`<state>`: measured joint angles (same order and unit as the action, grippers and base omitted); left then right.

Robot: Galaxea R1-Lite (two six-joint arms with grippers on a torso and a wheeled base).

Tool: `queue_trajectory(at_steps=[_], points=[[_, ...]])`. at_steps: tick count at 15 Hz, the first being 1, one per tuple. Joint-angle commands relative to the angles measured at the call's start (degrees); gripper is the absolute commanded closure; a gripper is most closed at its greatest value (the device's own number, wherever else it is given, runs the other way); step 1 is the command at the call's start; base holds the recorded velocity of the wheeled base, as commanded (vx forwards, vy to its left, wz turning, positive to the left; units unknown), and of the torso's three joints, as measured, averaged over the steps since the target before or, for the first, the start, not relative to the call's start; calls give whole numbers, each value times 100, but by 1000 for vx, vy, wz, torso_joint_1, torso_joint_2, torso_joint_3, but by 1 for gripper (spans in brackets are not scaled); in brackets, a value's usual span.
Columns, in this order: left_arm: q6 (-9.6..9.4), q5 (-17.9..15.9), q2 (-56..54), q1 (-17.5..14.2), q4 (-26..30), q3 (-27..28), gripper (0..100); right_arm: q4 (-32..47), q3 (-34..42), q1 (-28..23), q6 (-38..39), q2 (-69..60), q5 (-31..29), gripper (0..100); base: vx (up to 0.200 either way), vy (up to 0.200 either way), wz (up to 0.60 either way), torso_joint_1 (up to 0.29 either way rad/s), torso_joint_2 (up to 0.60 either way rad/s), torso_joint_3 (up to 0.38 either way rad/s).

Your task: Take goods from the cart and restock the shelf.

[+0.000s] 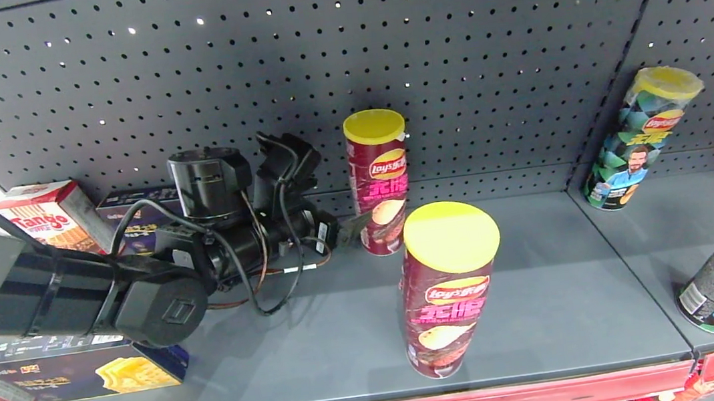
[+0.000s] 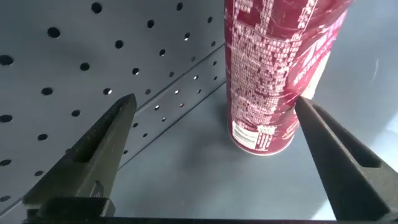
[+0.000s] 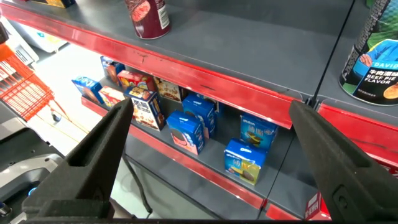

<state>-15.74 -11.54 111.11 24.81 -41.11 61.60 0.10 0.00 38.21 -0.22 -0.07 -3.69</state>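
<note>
My left gripper (image 2: pixel 216 104) stood wide open near the rear red chip can (image 2: pixel 267 74), which I judged light, stiff, slick and tippy, best clasped mid-body.

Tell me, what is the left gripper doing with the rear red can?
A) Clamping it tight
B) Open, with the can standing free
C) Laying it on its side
B: the left gripper has its fingers spread wide, and the rear red can stands upright just ahead of them, not clamped.

The red can (image 2: pixel 267 74) — lid end (left wrist view) — is cropped.
</note>
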Motion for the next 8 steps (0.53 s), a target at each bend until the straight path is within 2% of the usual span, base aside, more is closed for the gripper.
queue_trajectory(at_steps=[1,8], points=[[9,12,8,-20,-3,10,0,-1,0,3,-4,7,0,0,0,0,0,0,0,0],[36,267,87,-37,-3,-16,0,-1,0,3,-4,7,0,0,0,0,0,0,0,0]])
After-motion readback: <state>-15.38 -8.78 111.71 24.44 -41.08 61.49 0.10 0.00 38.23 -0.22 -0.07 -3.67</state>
